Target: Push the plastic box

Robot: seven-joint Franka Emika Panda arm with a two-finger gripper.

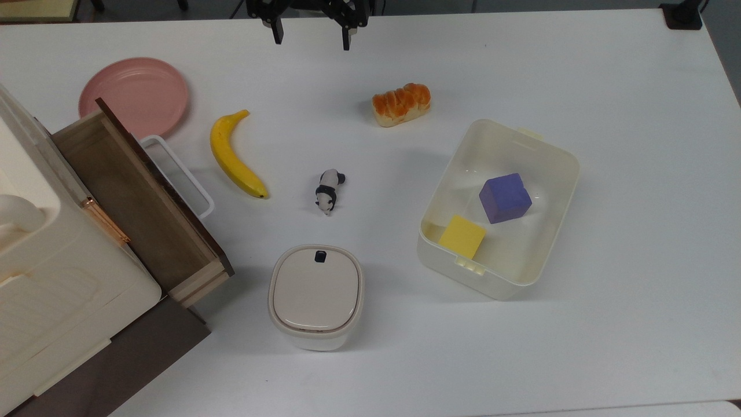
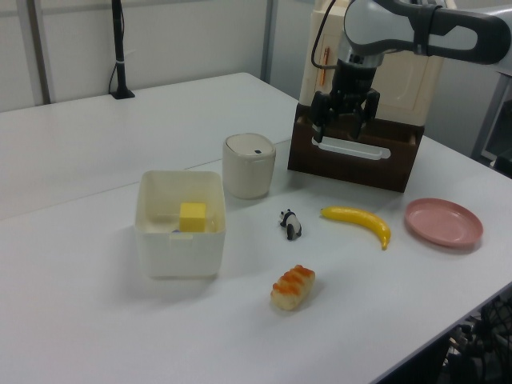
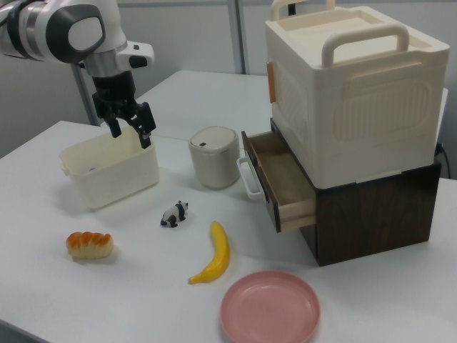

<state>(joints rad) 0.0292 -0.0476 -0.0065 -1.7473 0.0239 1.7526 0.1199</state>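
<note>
Gripper (image 1: 313,36): jaws apart, empty, raised at the top view's 12 o'clock.
Plastic box (image 1: 554,168): on the surface at the top view's 4 o'clock, untouched, holding a purple cube (image 1: 505,198) and yellow block (image 1: 462,236).
Advice: descend beside a wall, push low and square, avoiding the bread (image 1: 401,103).

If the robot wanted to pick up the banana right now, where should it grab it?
Probably across the thick middle of the banana, coming straight down. It lies flat on the table with bare space on both sides, and its ends taper. The open gripper looks wide enough.
</note>
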